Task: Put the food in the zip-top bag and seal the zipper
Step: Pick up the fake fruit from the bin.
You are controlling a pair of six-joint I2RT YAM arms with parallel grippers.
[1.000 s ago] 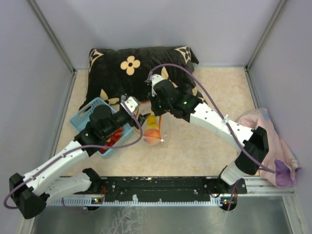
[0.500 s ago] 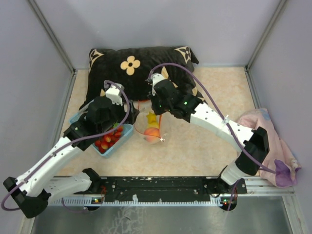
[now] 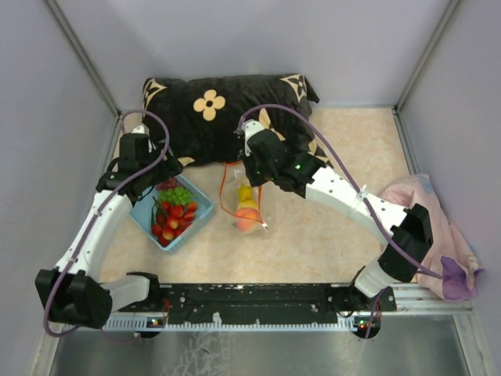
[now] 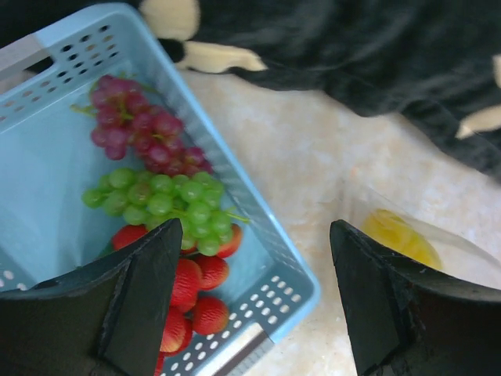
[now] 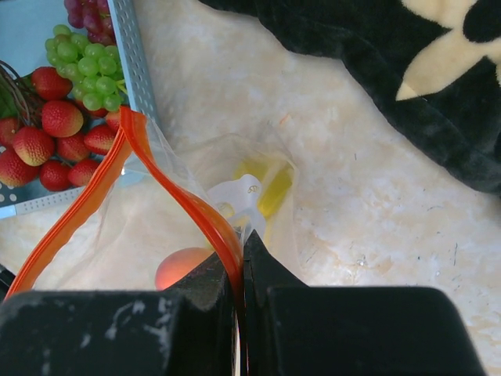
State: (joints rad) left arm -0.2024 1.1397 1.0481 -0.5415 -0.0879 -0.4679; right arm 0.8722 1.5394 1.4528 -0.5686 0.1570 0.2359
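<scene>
At the right gripper [image 5: 241,249]: clenches on the zipper [image 5: 78,210], fingers pressed together on one end of the red-orange strip. Lifts that end, so that the strip loops away leftward and leaves the mouth of the zip-top bag [image 5: 141,243] gaping.

In the bag, near the middle of the table [image 3: 329,235]: holds an orange peach [image 5: 180,268] low down and a yellow pear-like fruit [image 5: 272,188] just beyond it, both seen through the clear, crinkled plastic.

At the left gripper [image 4: 257,247]: stands released, fingers spread wide, grasps nothing. Hovers above the light blue basket [image 4: 270,239], at the left of the table.

In the basket, just left of the bag: keeps red strawberries [image 4: 197,291] at the near end, green grapes [image 4: 164,196] in the middle and dark red grapes [image 4: 141,125] at the far end.

Farther out: along the far side, behind both grippers, a black pillow [image 3: 211,117] with cream flower shapes; at the right edge, well apart from the bag, a crumpled pink cloth [image 3: 438,223].
</scene>
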